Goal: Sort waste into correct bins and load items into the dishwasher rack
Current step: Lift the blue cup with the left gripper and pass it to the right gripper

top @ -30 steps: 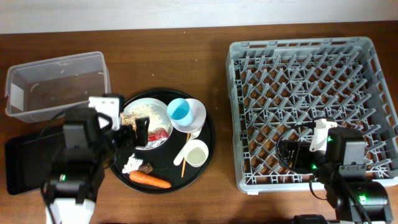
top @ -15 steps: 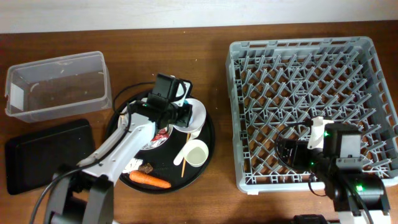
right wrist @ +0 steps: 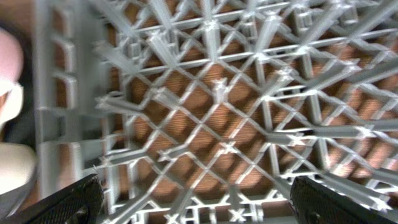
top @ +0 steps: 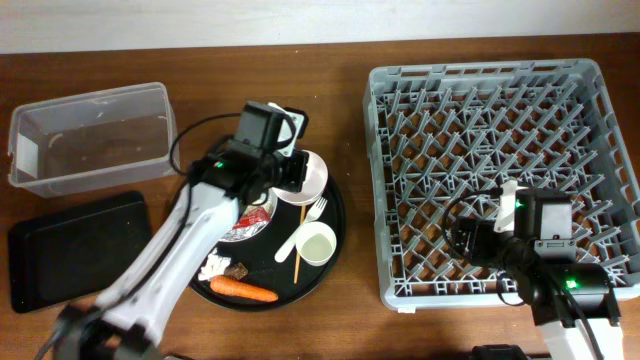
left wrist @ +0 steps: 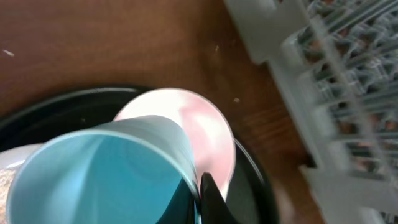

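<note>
Left hand (top: 288, 172) grips the blue cup (left wrist: 106, 168); right hand (right wrist: 193, 204) hovers, jaws wide apart.

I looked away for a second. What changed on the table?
The left gripper swung from the tray's left side up and right to the cup and now seems to pinch its rim. The right gripper stayed open over the rack; the carrot and bin did not move.
</note>
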Controlling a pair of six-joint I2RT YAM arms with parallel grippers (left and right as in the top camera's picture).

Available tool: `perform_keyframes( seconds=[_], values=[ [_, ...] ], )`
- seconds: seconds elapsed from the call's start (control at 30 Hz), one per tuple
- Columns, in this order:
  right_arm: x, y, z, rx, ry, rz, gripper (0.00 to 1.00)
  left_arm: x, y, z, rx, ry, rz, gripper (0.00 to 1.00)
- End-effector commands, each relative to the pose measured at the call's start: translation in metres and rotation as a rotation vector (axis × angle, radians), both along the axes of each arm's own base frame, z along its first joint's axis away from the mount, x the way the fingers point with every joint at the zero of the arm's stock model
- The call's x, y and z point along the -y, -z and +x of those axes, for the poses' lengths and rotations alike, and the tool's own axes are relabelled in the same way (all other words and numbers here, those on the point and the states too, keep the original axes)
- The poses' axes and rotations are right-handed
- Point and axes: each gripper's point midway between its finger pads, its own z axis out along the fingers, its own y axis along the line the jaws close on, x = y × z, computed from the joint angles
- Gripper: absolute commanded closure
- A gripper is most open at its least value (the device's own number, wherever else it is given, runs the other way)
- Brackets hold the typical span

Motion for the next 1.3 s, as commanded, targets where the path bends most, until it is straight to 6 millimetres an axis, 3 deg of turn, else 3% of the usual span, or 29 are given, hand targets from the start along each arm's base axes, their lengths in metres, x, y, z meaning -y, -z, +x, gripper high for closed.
perform_keyframes(
  seconds=[0.0, 0.07, 0.13, 0.23, 0.3, 0.6, 0.77, 0.93, 1.03, 1.1, 1.13, 1.27],
  values=[
    [0.026, -0.028, 0.013, 0.09, 0.103, -0.085, 0.01, 0.024, -0.061, -0.024, -0.018, 0.013, -0.259, 1.0],
    [0.017, -0.035, 0.022, 0.136, 0.06, 0.005, 0.01, 0.06, -0.078, -0.05, -0.11, 0.196, -0.457, 1.0],
    [-0.021, -0.041, 0.029, 0.178, -0.197, 0.166, 0.01, 0.085, -0.086, -0.068, -0.202, 0.355, -0.606, 1.0],
    [-0.086, -0.062, 0.017, 0.294, -0.665, 0.404, 0.01, 0.104, -0.093, -0.093, -0.339, 0.558, -0.786, 1.0],
    [-0.102, -0.068, 0.015, 0.329, -0.782, 0.507, 0.01, 0.111, -0.096, -0.104, -0.436, 0.675, -0.91, 1.0],
    [-0.133, -0.044, 0.022, 0.247, -0.918, 0.679, 0.01, 0.113, -0.091, -0.103, -0.453, 0.691, -0.927, 1.0],
    [-0.14, -0.051, 0.027, 0.29, -0.954, 0.7, 0.01, 0.113, -0.094, -0.105, -0.471, 0.701, -0.944, 1.0],
    [-0.152, -0.053, 0.019, 0.276, -0.997, 0.719, 0.05, 0.113, -0.094, -0.105, -0.474, 0.699, -0.944, 1.0],
    [-0.155, -0.052, 0.017, 0.272, -1.012, 0.717, 0.13, 0.113, -0.094, -0.105, -0.474, 0.698, -0.944, 1.0],
    [-0.155, -0.052, 0.017, 0.272, -1.012, 0.718, 0.33, 0.113, -0.094, -0.105, -0.474, 0.698, -0.944, 1.0],
    [-0.155, -0.052, 0.017, 0.272, -1.012, 0.718, 0.37, 0.113, -0.094, -0.105, -0.474, 0.698, -0.944, 1.0],
    [-0.155, -0.052, 0.017, 0.273, -1.012, 0.718, 0.38, 0.113, -0.094, -0.105, -0.474, 0.698, -0.944, 1.0]
  ],
)
